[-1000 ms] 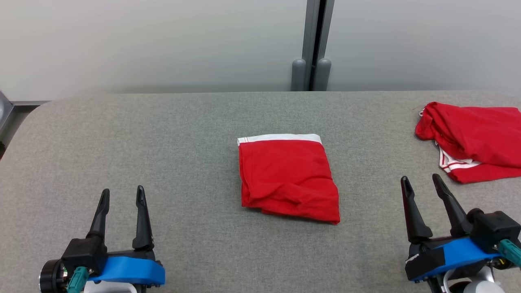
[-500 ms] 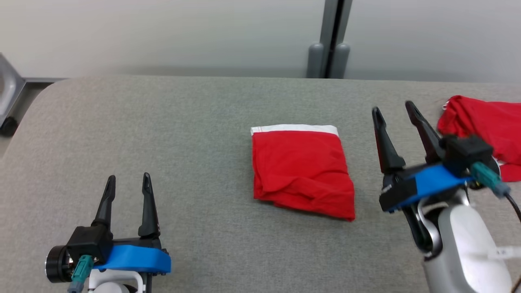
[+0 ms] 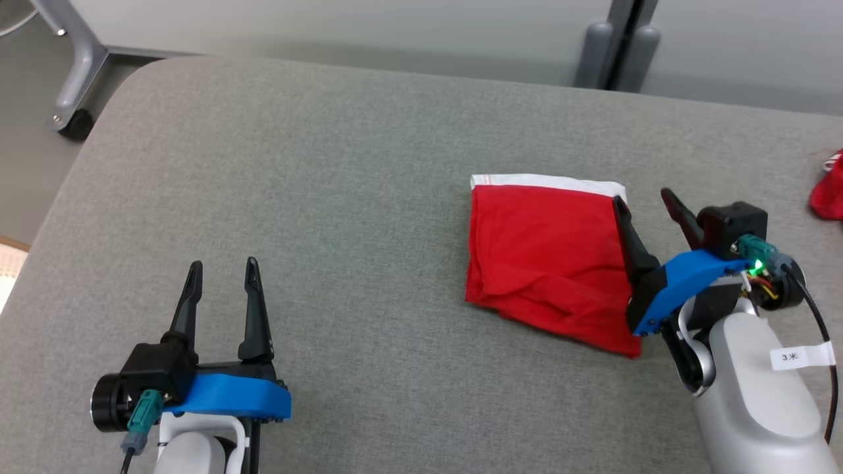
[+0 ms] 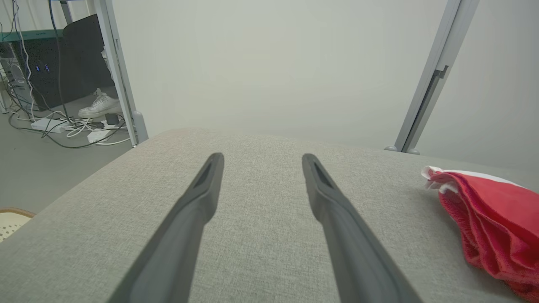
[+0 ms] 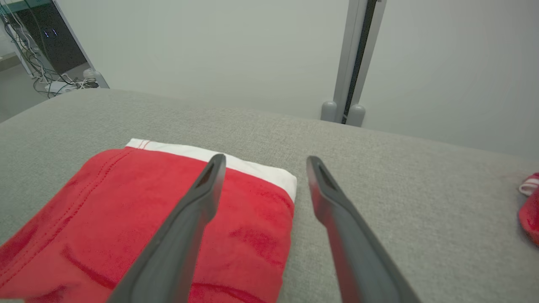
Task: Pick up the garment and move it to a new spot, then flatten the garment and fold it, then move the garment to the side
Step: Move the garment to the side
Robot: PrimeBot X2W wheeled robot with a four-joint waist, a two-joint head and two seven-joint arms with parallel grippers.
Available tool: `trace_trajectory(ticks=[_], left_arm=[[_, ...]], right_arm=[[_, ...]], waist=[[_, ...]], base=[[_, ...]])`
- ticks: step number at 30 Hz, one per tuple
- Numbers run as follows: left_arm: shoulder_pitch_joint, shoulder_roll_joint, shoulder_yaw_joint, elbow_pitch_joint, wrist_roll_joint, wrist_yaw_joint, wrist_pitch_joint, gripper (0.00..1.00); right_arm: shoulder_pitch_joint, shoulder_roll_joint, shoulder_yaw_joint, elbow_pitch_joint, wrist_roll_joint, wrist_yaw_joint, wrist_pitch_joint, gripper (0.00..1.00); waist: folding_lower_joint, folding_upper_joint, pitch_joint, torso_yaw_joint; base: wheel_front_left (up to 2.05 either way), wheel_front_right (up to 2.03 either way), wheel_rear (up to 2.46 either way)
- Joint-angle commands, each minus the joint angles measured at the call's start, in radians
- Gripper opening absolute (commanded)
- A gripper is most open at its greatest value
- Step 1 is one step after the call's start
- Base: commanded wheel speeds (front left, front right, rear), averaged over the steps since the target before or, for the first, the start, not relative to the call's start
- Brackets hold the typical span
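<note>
1. The folded red fabric garment with a white waistband lies right of centre on the grey fabric-topped table. The right gripper, jaws spread and empty, straddles its right edge, seemingly lined up to pinch it.
2. The left gripper hangs open, well apart.
3. A second red cloth is cut off at the right. Whether the fingertips touch fabric cannot be told.

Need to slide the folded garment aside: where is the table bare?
Widest bare stretch: table left of the folded garment, past the open left pincer. The strip behind the garment's white band is free. Crowded rightward: the right pincer over its edge, another red garment beyond.
</note>
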Motion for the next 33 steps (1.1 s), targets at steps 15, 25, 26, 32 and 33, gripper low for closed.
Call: trace_trajectory(ticks=[15,25,26,32,33], left_arm=[[-0.053,-0.01,-0.007,0.008,-0.005,-0.002,-0.009,1.0],[-0.052,-0.015,-0.004,0.001,0.0,-0.004,-0.009,1.0],[-0.05,-0.016,-0.001,-0.001,0.0,-0.003,-0.009,1.0],[-0.054,-0.018,0.0,-0.005,0.0,-0.007,-0.009,1.0],[-0.057,-0.018,0.0,-0.006,0.001,-0.008,-0.009,1.0]], right_arm=[[0.025,0.023,-0.002,0.27,0.015,0.001,0.014,1.0],[-0.015,0.03,0.067,0.299,0.098,0.001,-0.046,0.0],[-0.021,0.025,0.071,0.293,0.095,0.001,-0.058,0.0],[-0.014,-0.03,0.115,0.215,0.083,0.0,-0.104,0.0],[-0.007,-0.045,0.119,0.194,0.084,0.0,-0.107,0.0]], waist=[[-0.0001,0.0,0.04,0.016],[-0.0001,0.0,0.047,-0.008],[-0.0001,0.0,0.049,-0.016],[-0.0001,0.0,0.055,-0.077],[-0.0001,0.0,0.058,-0.091]], base=[[0.0,0.0,0.0],[0.0,0.0,0.0],[0.0,0.0,0.0],[0.0,0.0,0.0],[0.0,0.0,0.0]])
